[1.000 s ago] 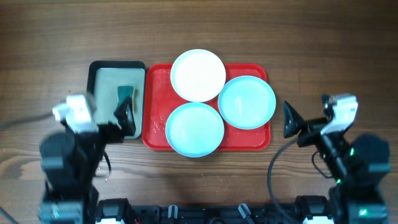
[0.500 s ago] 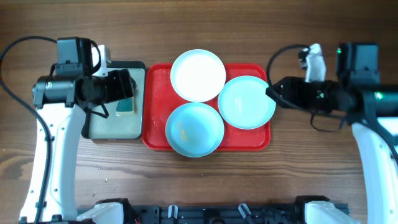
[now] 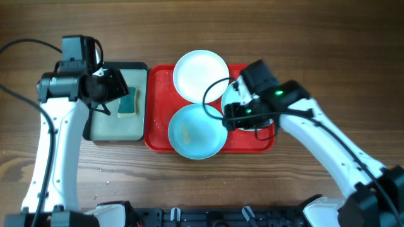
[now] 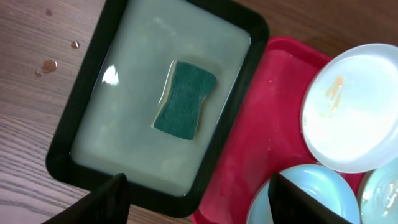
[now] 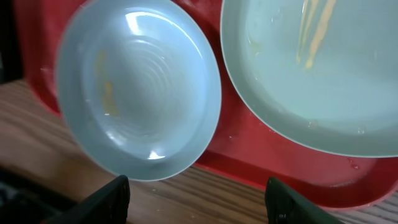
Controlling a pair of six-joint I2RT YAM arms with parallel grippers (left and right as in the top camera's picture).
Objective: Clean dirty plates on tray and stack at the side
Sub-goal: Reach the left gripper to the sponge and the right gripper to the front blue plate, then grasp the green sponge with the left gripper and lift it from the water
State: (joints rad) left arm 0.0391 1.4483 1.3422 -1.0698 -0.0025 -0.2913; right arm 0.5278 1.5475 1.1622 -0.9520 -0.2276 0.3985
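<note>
From overhead, the right arm [image 3: 278,101] covered nearly all of one aqua plate [image 5: 323,74]. In the right wrist view, that plate ran off the top and right edges, ahead and to the right of the right gripper [image 5: 196,202], which showed only its tips at the bottom edge. The left wrist view cut off the white plate [image 4: 348,112] at its right edge.

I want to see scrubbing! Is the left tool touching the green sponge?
Apart. The left wrist view shows the sponge lying alone in the black tray, the left tool's fingertips clear of it.
</note>
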